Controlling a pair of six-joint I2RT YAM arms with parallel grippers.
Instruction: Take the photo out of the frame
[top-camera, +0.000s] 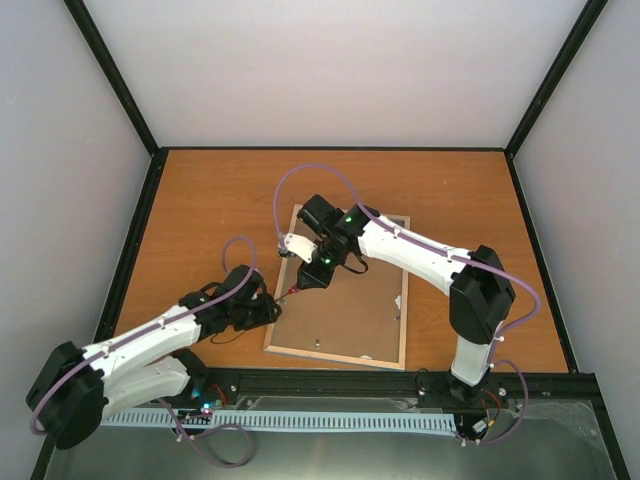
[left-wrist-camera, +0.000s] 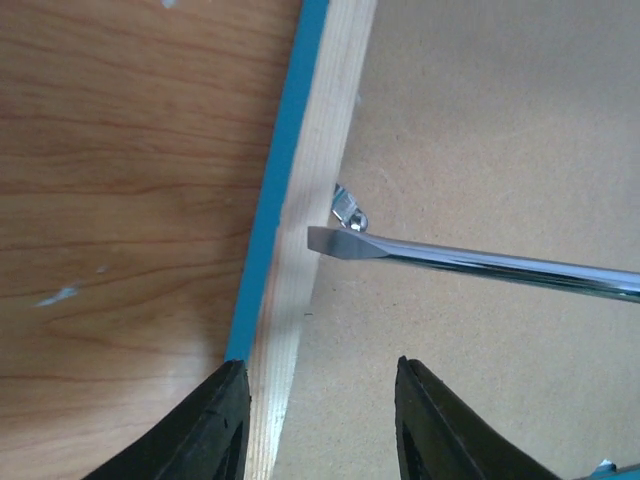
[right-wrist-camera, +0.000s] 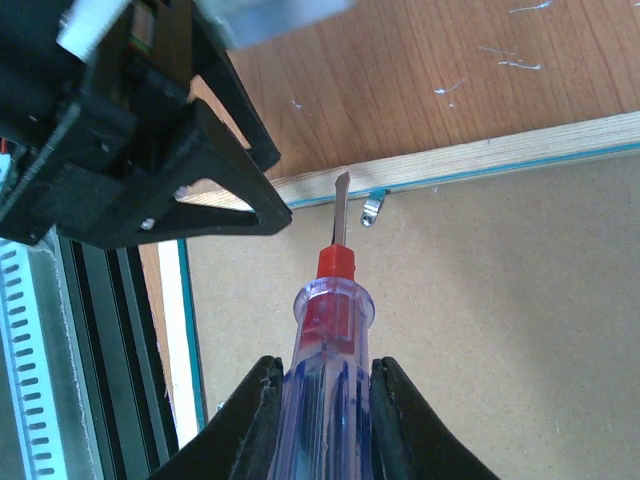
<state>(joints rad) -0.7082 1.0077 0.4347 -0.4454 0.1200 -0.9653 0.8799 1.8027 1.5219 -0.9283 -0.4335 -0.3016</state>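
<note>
Clenched around the clear, red-collared handle of a screwdriver (right-wrist-camera: 330, 330), the right claw (right-wrist-camera: 330, 425) points the flat blade at the pale wooden rail of the frame (right-wrist-camera: 500, 148). The blade's tip lies just beside a small metal tab (right-wrist-camera: 372, 207) at the rim of the brown backing board (right-wrist-camera: 480, 330). Close by, the left claw (left-wrist-camera: 320, 420) hangs with its jaws apart and nothing between them, straddling the same rail from above; whether its fingertips touch the wood I cannot tell. Outward from there, the frame lies back-up on the table (top-camera: 200, 200), toward the near edge between the two arms. The step in hand looks like freeing the retaining tabs so the board can come off. Next, the blade probably has to slide under that tab and lever or turn it clear without gouging the board. The photo is nowhere in sight, presumably lying beneath the board inside the frame. How many tabs there are, and whether this one is already bent up, is too small to make out.
</note>
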